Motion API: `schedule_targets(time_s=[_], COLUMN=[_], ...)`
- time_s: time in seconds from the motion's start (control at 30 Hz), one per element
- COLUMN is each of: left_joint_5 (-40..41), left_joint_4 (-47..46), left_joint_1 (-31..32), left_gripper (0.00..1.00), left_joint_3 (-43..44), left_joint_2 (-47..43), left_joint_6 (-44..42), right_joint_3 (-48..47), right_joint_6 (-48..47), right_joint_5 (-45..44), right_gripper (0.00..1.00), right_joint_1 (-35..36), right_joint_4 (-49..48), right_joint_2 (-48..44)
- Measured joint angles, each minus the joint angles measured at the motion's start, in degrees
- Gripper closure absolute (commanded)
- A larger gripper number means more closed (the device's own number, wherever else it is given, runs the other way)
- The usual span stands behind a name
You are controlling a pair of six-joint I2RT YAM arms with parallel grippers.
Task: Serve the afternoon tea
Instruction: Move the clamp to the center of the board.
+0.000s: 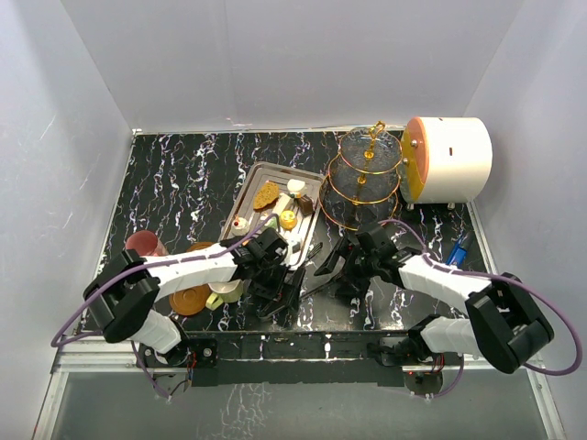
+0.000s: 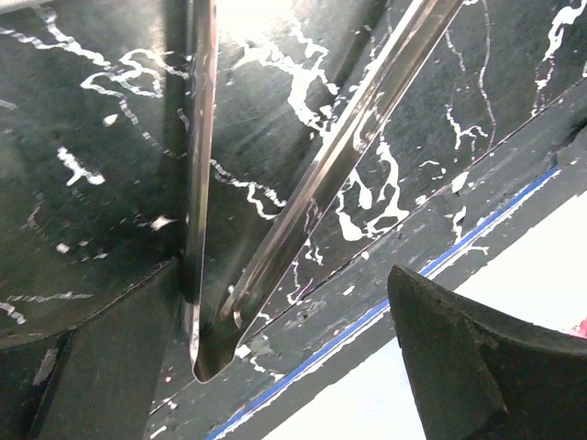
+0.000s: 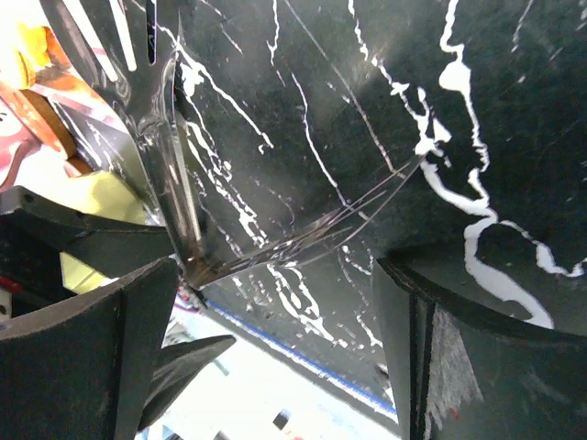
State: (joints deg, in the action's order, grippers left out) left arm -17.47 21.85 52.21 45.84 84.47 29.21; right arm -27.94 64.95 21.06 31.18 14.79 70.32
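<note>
Sitting on the steel tray (image 1: 246,188), the cakes (image 1: 267,194) await the bare glass stand (image 1: 367,179) beside it; fetching the tongs (image 2: 307,206) seems your step in hand. Your left hand (image 1: 278,291) and right hand (image 3: 275,293) both gape wide about them on the desk (image 1: 183,183); next, close one squarely.

Small cakes (image 1: 267,194) on steel tray (image 1: 246,190), three-tier glass stand (image 1: 367,174) just beside it, maroon cup (image 1: 145,244) at left

You are looking into a robot test booth, a lab rig. Plain white walls (image 1: 303,64) are boxing in a black marbled tabletop (image 1: 183,183), and the left arm (image 1: 193,269) and right arm (image 1: 440,280) are sitting bolted at its near edge, trailing purple cables (image 1: 55,337).
</note>
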Motion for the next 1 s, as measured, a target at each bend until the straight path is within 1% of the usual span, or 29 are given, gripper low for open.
schedule_targets(time_s=[0.1, 0.23, 0.43, 0.67, 0.87, 1.0], left_joint_5=[-1.68, -3.65, -4.92, -5.9, -5.64, -5.18], left_joint_4=[-2.19, -5.73, -11.65, -18.78, -23.17, -25.24], left_joint_1=[0.52, 1.38, 2.14, 4.35, 5.07, 5.16], left_gripper=[0.08, 0.08, 0.1, 0.1, 0.1, 0.09], left_joint_3=[0.0, 0.35, 2.95, 8.44, 9.97, 10.03], left_joint_2=[1.4, 2.75, 6.95, 14.29, 16.7, 17.16], left_joint_6=[0.85, 2.71, 5.84, 9.4, 12.28, 13.81], right_joint_3=[-0.79, -1.6, -2.89, -8.13, -13.46, -15.82], right_joint_6=[0.2, -0.02, -2.62, -11.69, -20.15, -24.13], right_joint_5=[-0.76, -3.89, -4.24, -3.63, -4.94, -6.25], right_gripper=[0.14, 0.15, 0.15, 0.15, 0.14, 0.13], right_joint_1=[0.0, -0.24, -3.93, -10.64, -13.86, -14.78], right_joint_4=[0.24, 0.37, 1.46, 6.54, 12.24, 15.47], right_joint_2=[1.62, 1.75, 2.93, 6.99, 9.64, 10.08])
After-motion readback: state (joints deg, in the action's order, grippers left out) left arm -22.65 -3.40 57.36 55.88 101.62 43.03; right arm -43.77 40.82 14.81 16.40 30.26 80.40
